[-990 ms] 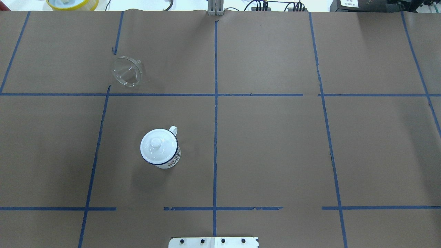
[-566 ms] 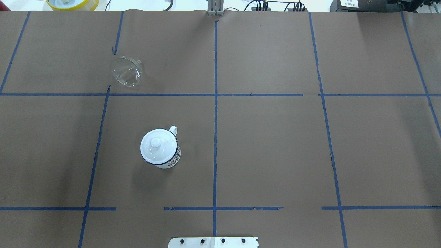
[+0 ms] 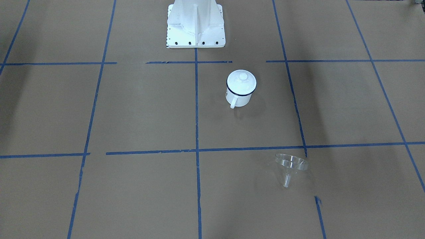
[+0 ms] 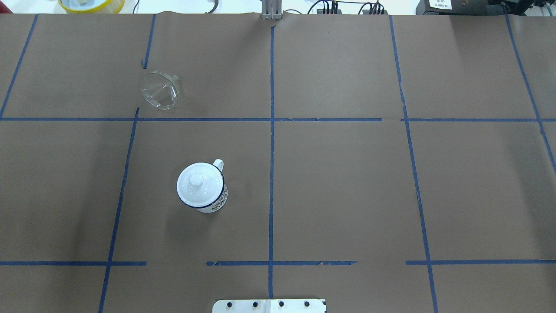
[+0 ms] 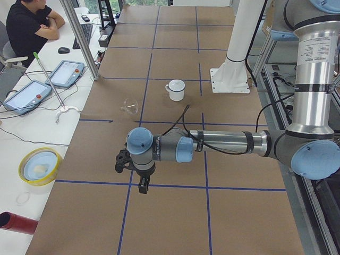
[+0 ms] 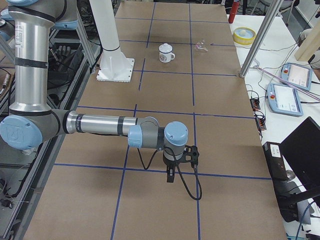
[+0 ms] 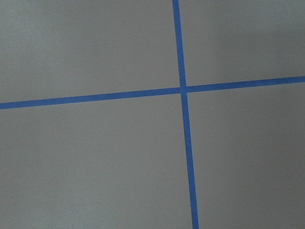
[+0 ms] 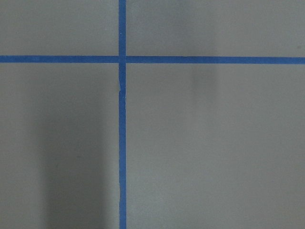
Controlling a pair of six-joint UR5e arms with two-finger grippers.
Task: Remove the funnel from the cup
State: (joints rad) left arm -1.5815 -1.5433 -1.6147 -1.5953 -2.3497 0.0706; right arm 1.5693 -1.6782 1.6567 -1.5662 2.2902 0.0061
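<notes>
We are in a robotics lab: a counter (image 4: pixel 347 195) papered brown and gridded with blue tape (image 4: pixel 271 152), a white pedestal (image 3: pixel 195 23) bolted onto it, an industrial arm (image 5: pixel 223 142) reaching across, and teach pendants (image 5: pixel 24 97) with cables on the side desk (image 5: pixel 53 133) where a person (image 5: pixel 24 29) sits

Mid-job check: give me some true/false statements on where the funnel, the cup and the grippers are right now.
1. The funnel sits in the cup. False: it lies on the table, well apart from the cup.
2. A white lid with a knob covers the cup. True.
3. The left gripper holds the funnel. False: it hangs over bare table, far from the funnel, and so does the right gripper.
4. The cup stands upright. True.
5. The funnel is on the robot's right half of the table. False: both funnel and cup are on its left half.
</notes>
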